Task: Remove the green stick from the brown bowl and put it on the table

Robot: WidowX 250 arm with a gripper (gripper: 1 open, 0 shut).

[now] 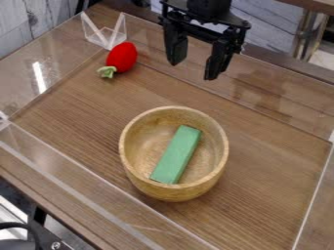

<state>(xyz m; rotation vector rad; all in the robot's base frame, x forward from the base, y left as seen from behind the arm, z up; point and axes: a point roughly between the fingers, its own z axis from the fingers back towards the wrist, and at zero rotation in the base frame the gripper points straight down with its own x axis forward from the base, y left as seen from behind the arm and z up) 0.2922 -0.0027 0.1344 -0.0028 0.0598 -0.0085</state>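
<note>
The green stick lies flat inside the brown bowl, running from the near left to the far right of its hollow. The bowl stands on the table toward the front middle. My gripper hangs above the table behind the bowl, pointing down, well clear of the bowl's rim. Its two black fingers stand wide apart with nothing between them.
A red strawberry-like toy with a green top lies at the back left. Behind it stands a clear folded plastic piece. Clear plastic walls line the table's edges.
</note>
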